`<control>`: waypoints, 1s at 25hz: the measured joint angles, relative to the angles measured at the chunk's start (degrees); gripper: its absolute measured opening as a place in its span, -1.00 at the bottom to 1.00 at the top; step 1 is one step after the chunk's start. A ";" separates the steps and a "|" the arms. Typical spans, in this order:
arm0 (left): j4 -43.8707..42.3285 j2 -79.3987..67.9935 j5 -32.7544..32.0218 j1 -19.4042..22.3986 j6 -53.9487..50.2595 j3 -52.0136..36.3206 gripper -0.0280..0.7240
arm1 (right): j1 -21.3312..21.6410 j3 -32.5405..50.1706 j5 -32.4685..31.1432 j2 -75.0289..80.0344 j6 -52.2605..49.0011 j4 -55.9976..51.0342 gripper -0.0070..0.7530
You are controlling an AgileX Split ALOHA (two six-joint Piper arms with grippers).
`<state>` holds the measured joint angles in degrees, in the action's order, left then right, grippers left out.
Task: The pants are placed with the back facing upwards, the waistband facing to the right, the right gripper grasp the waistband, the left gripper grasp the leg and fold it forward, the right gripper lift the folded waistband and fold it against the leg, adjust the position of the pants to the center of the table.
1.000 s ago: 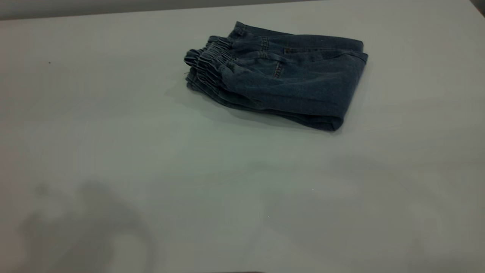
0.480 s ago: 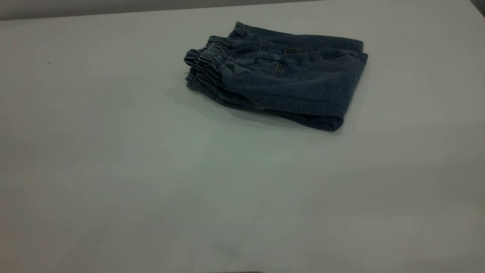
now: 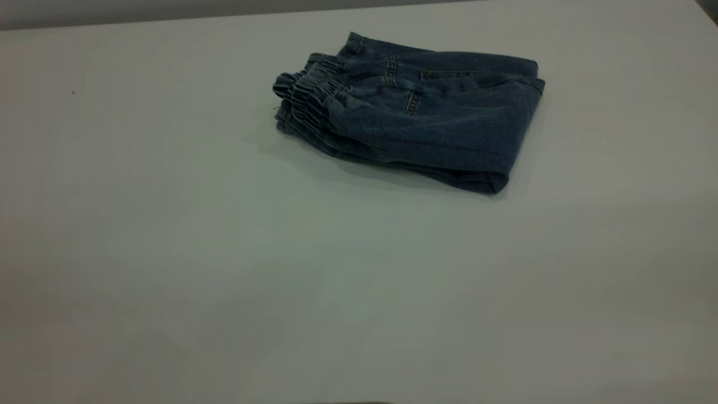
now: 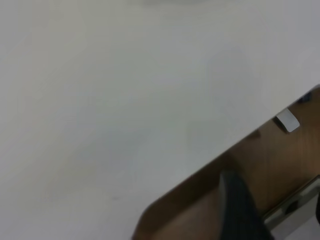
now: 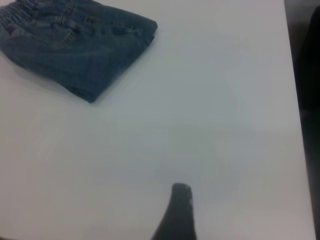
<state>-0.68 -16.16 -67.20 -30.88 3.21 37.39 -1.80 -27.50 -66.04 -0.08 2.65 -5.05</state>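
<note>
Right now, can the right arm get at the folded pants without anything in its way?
Probably yes. In the right wrist view only bare table lies between the right gripper and the folded pants. Nothing rests on or beside them, and the left arm is nowhere near them.

Neither arm shows in the exterior view. In the left wrist view only one dark blurred finger [image 4: 240,210] of the left gripper [image 4: 250,220] juts into the frame, hanging off past the table edge [image 4: 200,165] with nothing between or against its tip, and whether the jaws stand apart cannot be made out. In the right wrist view a single dark fingertip [image 5: 177,210] of the right gripper [image 5: 175,220] is seen held above bare tabletop, well apart from the pants [image 5: 75,45] lying ahead of it, touching nothing, its jaw spacing also unreadable.
</note>
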 joint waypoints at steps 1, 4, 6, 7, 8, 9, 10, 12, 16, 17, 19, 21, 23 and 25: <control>0.00 0.65 0.00 0.00 -0.79 -0.96 -0.01 | 0.00 0.25 0.15 -0.29 0.00 0.00 0.56; 0.00 2.54 0.00 0.00 -2.23 -3.19 -0.01 | 0.00 0.31 0.48 -0.56 0.00 0.00 0.56; 0.00 3.60 0.27 0.00 -3.21 -4.32 -0.01 | 0.00 0.31 0.60 -0.56 -0.05 0.00 0.56; 0.00 3.96 0.31 0.00 -3.62 -5.09 -0.01 | 0.00 0.31 0.66 -0.56 -0.05 0.00 0.56; 0.00 4.03 0.61 -0.05 -3.95 -5.98 -0.01 | 0.00 0.31 0.66 -0.56 -0.05 0.00 0.56; 0.06 4.03 1.17 -0.05 -3.96 -6.99 -0.01 | 0.00 0.31 0.66 -0.56 -0.05 0.00 0.56; 0.01 4.03 1.83 -0.05 -3.96 -7.85 -0.01 | 0.00 0.31 0.71 -0.56 -0.05 0.00 0.56; -0.05 4.03 2.26 -0.05 -3.85 -9.04 -0.01 | 0.00 0.31 0.71 -0.56 -0.05 0.00 0.56; -0.17 4.03 2.60 -0.05 -3.79 -9.19 -0.01 | 0.00 0.31 0.71 -0.56 -0.05 0.00 0.56; -0.21 4.03 2.66 -0.05 -3.79 -9.24 -0.01 | 0.00 0.31 0.71 -0.56 -0.05 0.00 0.56; -0.21 4.03 2.77 -0.05 -3.79 -9.29 -0.01 | 0.00 0.31 0.71 -0.56 -0.05 0.00 0.56; -0.21 4.03 2.82 -0.05 -3.79 -9.35 -0.01 | 0.00 0.31 0.71 -0.56 -0.05 0.00 0.56; -0.21 4.03 2.93 -0.05 -3.79 -9.35 -0.01 | 0.00 0.31 0.71 -0.56 -0.05 0.00 0.56; -0.21 4.03 2.93 -0.05 -3.79 -9.35 -0.01 | 0.00 0.31 0.71 -0.56 -0.05 0.00 0.56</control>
<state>-0.89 -12.13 -64.27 -30.93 -0.58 28.04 -1.80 -27.19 -65.33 -0.64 2.60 -5.05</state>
